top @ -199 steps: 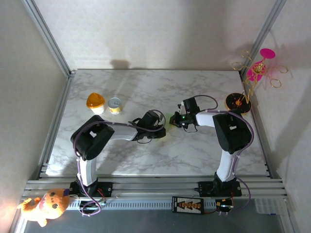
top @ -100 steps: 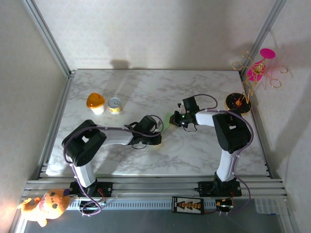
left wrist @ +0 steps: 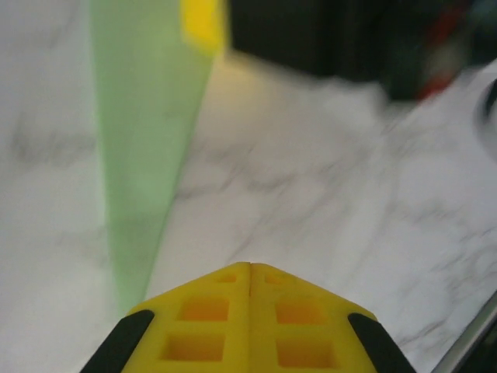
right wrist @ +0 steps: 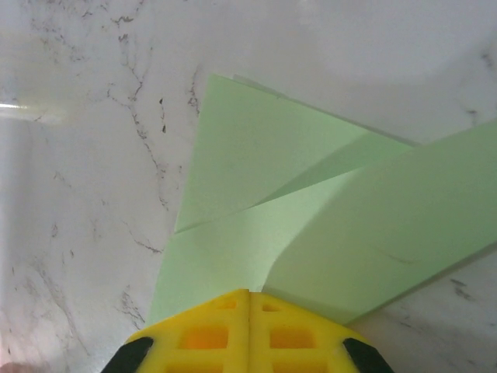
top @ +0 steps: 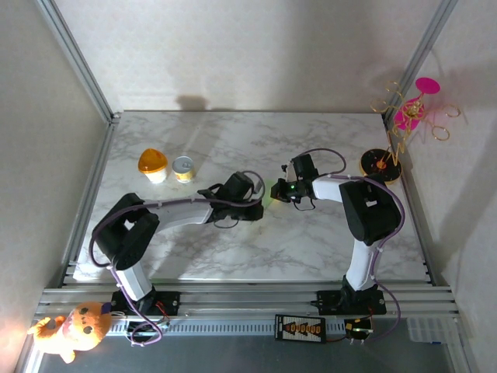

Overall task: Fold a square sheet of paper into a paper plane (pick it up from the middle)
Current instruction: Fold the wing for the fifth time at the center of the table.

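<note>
The pale green paper (top: 269,192) lies partly folded on the marble table (top: 233,140), between the two grippers near the middle. In the right wrist view the paper (right wrist: 311,202) shows overlapping folded flaps and a raised crease. My right gripper (right wrist: 249,294) is shut, its tip resting on the paper's near edge; from above the right gripper (top: 280,189) sits at the paper's right side. My left gripper (left wrist: 250,268) is shut with nothing in it, over bare marble, with a narrow strip of the paper (left wrist: 140,140) to its left. From above, the left gripper (top: 256,202) is at the paper's left edge.
An orange-lidded cup (top: 153,164) and a small yellow tin (top: 183,169) stand at the back left. A pink-and-gold ornament stand (top: 396,132) is at the back right corner. A plush toy (top: 70,330) lies off the table at the front left.
My left arm drew back to the left, then came back toward the paper, with its elbow swung further left. The right arm has barely moved.
</note>
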Controlling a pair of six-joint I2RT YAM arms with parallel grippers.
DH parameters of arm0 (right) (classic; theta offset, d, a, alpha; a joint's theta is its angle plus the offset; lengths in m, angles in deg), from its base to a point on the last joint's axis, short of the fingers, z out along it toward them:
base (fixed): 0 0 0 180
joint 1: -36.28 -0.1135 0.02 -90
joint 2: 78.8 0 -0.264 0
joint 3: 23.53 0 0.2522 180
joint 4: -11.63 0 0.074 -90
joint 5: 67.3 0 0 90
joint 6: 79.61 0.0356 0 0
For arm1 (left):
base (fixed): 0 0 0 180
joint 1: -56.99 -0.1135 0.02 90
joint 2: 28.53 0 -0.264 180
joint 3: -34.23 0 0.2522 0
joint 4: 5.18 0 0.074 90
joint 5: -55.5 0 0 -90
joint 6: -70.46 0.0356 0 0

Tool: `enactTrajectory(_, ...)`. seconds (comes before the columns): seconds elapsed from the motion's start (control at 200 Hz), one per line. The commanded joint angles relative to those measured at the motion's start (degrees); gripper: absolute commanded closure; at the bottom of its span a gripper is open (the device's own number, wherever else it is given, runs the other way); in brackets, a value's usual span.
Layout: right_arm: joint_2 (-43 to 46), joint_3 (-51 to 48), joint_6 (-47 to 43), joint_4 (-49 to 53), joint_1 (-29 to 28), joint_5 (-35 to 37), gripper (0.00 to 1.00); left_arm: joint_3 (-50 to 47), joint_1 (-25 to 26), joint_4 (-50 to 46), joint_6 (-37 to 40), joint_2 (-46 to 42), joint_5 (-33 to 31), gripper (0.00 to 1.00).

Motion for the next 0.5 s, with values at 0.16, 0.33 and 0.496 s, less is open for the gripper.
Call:
enactTrajectory(0.16, -5.12, 0.99, -4.15, 7.38, 0.00, 3.12, 0.94, 7.89, -1.43, -0.56, 2.26, 11.90, -2.11, 1.00)
enactTrajectory(0.33, -5.84, 1.88, -4.50, 7.85, 0.02, 3.07, 0.94, 7.06, -1.65, -0.32, 2.44, 14.03, -2.97, 1.00)
enactTrajectory(0.496, -6.40, 1.94, -4.59, 7.95, 0.03, 3.12, 0.95, 2.05, -2.12, 1.70, 1.60, 13.28, -2.11, 1.00)
